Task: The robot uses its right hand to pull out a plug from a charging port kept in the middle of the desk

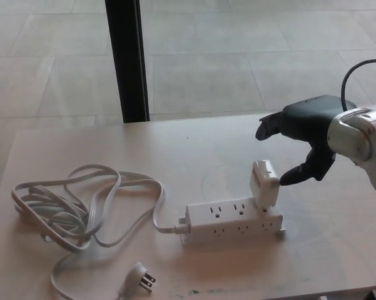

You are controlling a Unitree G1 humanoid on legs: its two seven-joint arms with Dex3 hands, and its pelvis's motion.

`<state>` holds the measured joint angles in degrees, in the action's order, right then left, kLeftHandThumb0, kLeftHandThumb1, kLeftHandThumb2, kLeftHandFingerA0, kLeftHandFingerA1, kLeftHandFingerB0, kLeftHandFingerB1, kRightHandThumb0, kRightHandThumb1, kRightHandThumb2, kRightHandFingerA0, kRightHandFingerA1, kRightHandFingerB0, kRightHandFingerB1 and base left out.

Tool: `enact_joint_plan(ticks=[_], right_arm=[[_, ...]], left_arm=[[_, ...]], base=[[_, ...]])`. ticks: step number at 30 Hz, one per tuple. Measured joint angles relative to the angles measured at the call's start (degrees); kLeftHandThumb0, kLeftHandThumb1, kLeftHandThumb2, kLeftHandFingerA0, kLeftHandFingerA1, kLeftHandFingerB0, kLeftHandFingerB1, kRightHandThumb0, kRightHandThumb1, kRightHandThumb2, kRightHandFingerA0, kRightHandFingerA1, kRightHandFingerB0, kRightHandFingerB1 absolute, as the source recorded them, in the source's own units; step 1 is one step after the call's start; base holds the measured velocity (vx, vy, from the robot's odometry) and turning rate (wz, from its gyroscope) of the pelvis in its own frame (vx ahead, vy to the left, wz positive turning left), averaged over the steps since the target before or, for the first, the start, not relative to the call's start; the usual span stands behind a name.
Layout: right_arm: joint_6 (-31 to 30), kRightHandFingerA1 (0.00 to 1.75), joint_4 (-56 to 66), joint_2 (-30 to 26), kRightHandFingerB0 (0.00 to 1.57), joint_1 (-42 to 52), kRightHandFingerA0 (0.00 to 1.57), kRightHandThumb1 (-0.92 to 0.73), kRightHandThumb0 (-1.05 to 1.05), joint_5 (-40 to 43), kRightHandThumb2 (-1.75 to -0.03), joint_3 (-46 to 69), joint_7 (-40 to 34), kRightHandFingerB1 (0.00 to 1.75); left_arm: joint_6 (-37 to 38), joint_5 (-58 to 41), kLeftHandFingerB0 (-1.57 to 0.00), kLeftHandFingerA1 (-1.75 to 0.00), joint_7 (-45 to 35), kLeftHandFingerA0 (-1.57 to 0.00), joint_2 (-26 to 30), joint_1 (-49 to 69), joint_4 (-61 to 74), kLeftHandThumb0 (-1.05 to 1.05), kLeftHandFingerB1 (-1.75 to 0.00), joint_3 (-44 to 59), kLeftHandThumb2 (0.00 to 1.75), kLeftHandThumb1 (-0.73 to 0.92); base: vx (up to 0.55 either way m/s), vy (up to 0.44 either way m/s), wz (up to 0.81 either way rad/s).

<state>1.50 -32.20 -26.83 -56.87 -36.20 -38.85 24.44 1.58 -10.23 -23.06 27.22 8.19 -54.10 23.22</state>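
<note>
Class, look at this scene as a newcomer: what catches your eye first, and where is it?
The robot's black right hand hovers open at the right, just beside the white plug adapter. That adapter stands in the right end of a white power strip mid-desk. Its tangled cord sprawls to the left.

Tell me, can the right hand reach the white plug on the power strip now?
Probably yes. The right hand hangs open just beside the plug, and nothing stands between them.
</note>
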Motion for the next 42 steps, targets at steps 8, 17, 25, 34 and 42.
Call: enact_joint_plan(ticks=[8, 17, 25, 34, 42], right_arm=[[0.0, 1.51, 1.9, 1.0, 0.27, 2.3, 0.8, -0.63, -0.89, -1.4, -0.63, 1.1, 1.0, 0.34], [0.0, 1.53, 2.9, -0.2, 0.27, 4.7, 0.83, -0.65, -0.91, -2.9, -0.6, 1.9, 2.4, 0.35], [0.1, 1.49, 3.0, -0.5, 0.27, 5.2, 0.8, -0.64, -0.89, -4.2, -0.63, 2.9, 2.9, 0.33], [-0.4, 1.25, 3.9, 1.9, 0.29, 5.3, 0.78, -0.53, -0.88, -5.1, -0.94, 3.1, 3.6, 0.46], [-0.3, 1.19, 4.2, 2.1, 0.3, 5.4, 0.78, -0.54, -0.9, -5.8, -0.94, 3.3, 3.9, 0.46]], left_arm=[[0.0, -0.2, -0.09, -0.61, -0.1, -0.3, 0.0, -0.2, -0.6, -0.93, -0.22, 0.1, 1.23, 0.88], [0.0, -0.2, -0.06, -0.61, -0.4, -0.3, 0.0, -0.2, -0.8, -0.84, -0.28, 0.1, 1.18, 0.8], [0.0, -0.2, -0.06, -0.61, -0.5, -0.3, 0.0, -0.1, -0.6, -0.83, -0.28, 0.1, 1.18, 0.8], [0.0, -0.3, 0.0, -0.63, -0.6, -0.32, 0.0, 0.3, 0.1, -0.84, -0.21, 0.2, 1.23, 0.83], [0.0, -0.6, -0.07, -0.6, -0.6, -0.29, 0.0, 0.4, 0.4, -0.84, -0.23, 0.3, 1.2, 0.83]], base=[[0.0, 0.0, 0.0], [0.0, 0.0, 0.0], [0.0, 0.0, 0.0], [0.0, 0.0, 0.0], [0.0, 0.0, 0.0]])
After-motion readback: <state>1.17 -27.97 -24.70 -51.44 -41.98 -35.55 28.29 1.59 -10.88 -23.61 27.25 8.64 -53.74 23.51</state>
